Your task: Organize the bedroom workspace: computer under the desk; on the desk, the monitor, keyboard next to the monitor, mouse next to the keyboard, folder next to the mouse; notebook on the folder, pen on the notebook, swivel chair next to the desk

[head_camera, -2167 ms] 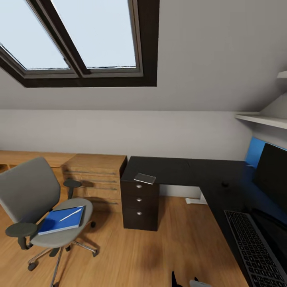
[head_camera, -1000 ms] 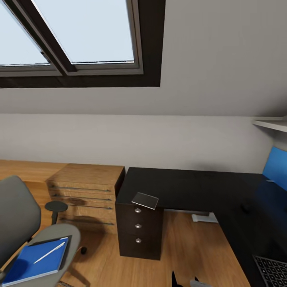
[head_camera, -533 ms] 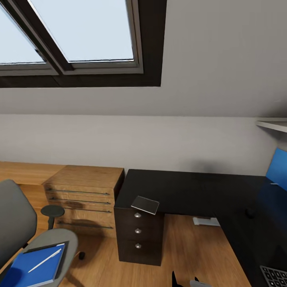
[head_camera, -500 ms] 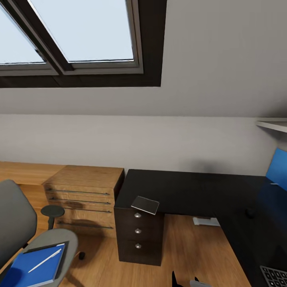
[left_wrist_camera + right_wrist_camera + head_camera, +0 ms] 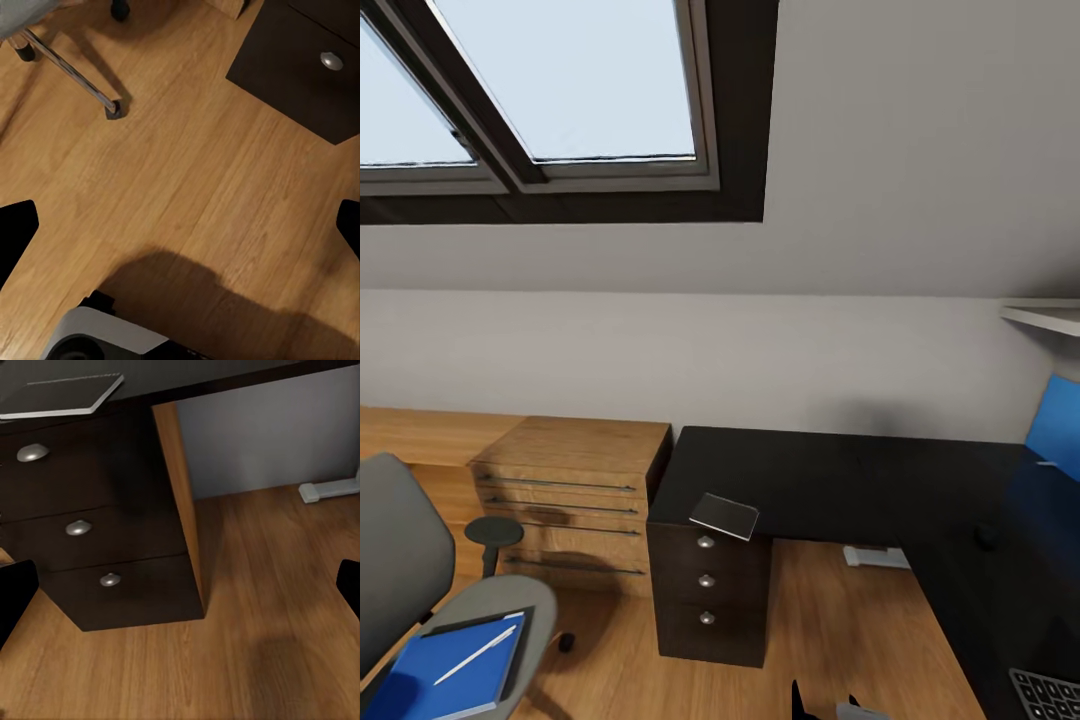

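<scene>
black fingertips of the left gripper [image 5: 180,232] sit at opposite edges of its wrist view, spread wide with nothing between them but wood floor [image 5: 187,165]; the right gripper [image 5: 180,592] is likewise parted and empty, aimed at the dark drawer unit [image 5: 90,540]. the notebook [image 5: 725,516] lies at the near corner of the desk [image 5: 830,470], above the drawers and overhanging the edge a little, so the right arm looks the nearer one for it. the blue folder [image 5: 445,670] rests on the swivel chair [image 5: 400,570] seat, off toward the robot's left, its long axis running away and rightward, with the white pen [image 5: 475,654] lying along it; the left arm is probably better placed there. the keyboard [image 5: 1050,692] shows at the desk's near right end, the mouse [image 5: 987,535] further back. beyond, a light-wood cabinet [image 5: 575,480] stands under the sloped grey wall and the skylight [image 5: 560,100].
</scene>
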`<state>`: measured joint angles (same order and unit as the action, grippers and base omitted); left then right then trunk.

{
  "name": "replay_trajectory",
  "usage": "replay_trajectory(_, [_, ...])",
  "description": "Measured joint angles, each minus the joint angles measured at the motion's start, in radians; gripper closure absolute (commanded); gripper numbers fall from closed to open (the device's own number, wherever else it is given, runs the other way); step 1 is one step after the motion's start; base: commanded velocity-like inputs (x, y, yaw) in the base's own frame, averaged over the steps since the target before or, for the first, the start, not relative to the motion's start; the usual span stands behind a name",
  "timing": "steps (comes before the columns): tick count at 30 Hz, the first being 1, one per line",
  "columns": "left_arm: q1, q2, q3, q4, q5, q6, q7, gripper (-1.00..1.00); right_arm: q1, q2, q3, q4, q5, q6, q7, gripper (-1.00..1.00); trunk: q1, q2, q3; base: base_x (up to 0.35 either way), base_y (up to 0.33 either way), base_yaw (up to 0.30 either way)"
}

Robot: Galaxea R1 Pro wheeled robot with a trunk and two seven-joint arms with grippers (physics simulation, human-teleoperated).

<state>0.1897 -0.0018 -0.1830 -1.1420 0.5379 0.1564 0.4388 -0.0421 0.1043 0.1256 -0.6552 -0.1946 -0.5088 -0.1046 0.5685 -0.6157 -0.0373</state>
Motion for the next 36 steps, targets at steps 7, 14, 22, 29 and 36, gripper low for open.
replay_trajectory(7, [0.0, 0.0, 0.0, 0.0, 0.0, 0.0, 0.0, -1.0, 0.0, 0.0, 0.0, 0.0, 0.0, 0.0, 0.0, -1.0, -0.027, 0.049, 0.022, 0.0, 0.0, 0.0])
replay_trajectory(14, [0.0, 0.0, 0.0, 0.0, 0.0, 0.001, 0.0, -1.0, -0.001, 0.0, 0.0, 0.0, 0.0, 0.0, 0.0, -1.0, -0.054, 0.097, 0.042, 0.057, 0.0, 0.0])
replay_trajectory(22, [0.0, 0.001, 0.0, 0.0, 0.0, 0.001, 0.0, -1.0, -0.001, 0.0, 0.0, 0.0, 0.0, 0.0, 0.0, -1.0, -0.085, 0.153, 0.067, 0.267, 0.0, 0.0])
replay_trajectory(29, [0.0, 0.0, 0.0, 0.001, 0.001, 0.001, 0.0, -1.0, -0.001, -0.001, 0.0, 0.0, 0.0, 0.0, 0.0, -1.0, -0.112, 0.202, 0.089, 0.326, 0.0, 0.0])
replay_trajectory(36, [0.0, 0.0, 0.0, 0.001, 0.002, 0.001, 0.0, -1.0, -0.001, -0.001, -0.001, 0.0, 0.0, -0.001, -0.001, -1.0, -0.119, 0.216, 0.096, 0.305, 0.0, 0.0])
